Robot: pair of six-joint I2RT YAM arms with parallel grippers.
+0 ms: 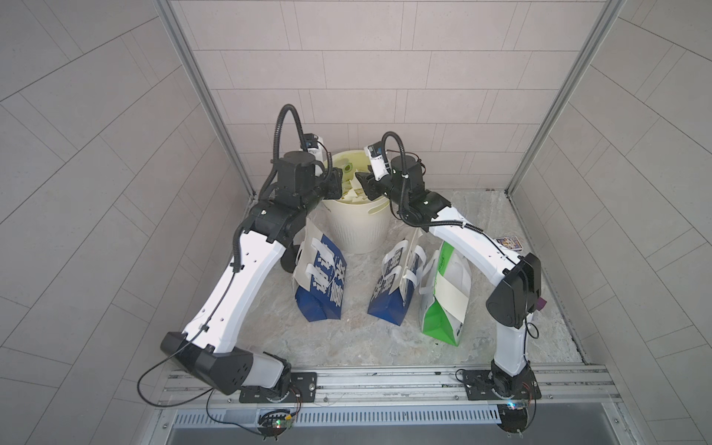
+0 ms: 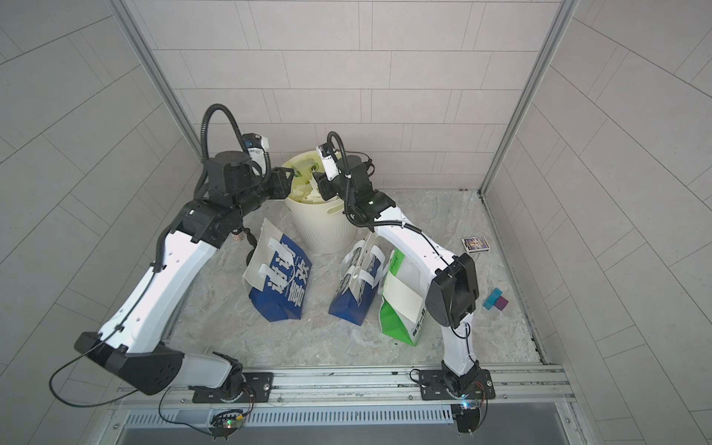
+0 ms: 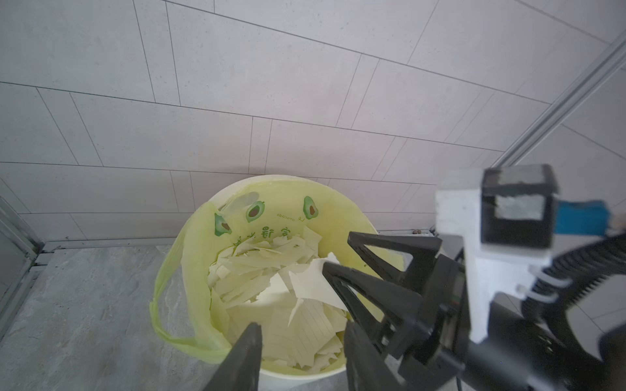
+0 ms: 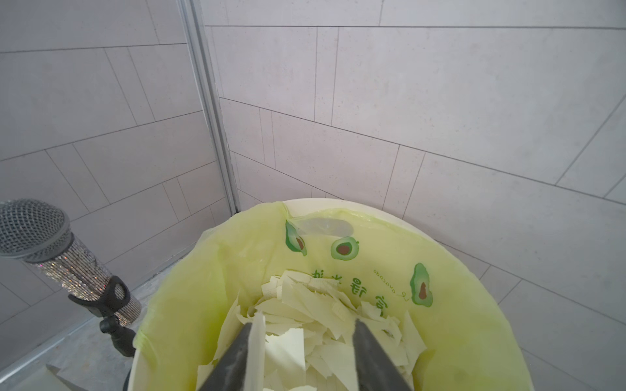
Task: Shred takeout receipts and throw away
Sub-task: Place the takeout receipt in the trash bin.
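bin: cream ribbed plastic trash bin [image 1: 358,235] with a yellow-green avocado-print plastic liner [image 3: 189,270]; the landmark for every place below
receipts: torn cream-white paper receipt pieces [image 3: 271,267] heaped inside the bin, close under the rim
left gripper: left gripper [image 3: 301,328] over the bin mouth, jaws apart, nothing between them
right gripper: right gripper [image 4: 304,323] over the bin mouth facing the left one, jaws apart
loose piece: 1 white torn paper strip [image 4: 259,338] lies edge-on against 1 right finger; can't tell whether it's stuck or falling
unshredded: 1 white rectangular paper slip [image 1: 449,291], likely a receipt, on the green-and-white paper bag [image 1: 439,323] in front of the bin, well apart from it
risk 1: the strip clings to the finger, rides out when the arm retreats and lands outside the bin
risk 2: the heap is high, so a dipping jaw could flick pieces over the rim
risk 3: the liner edge hangs slack outside the bin, and a finger could snag it and pull it off the rim
risk 4: the 2 grippers are near each other over the bin, so turning out together could clip them
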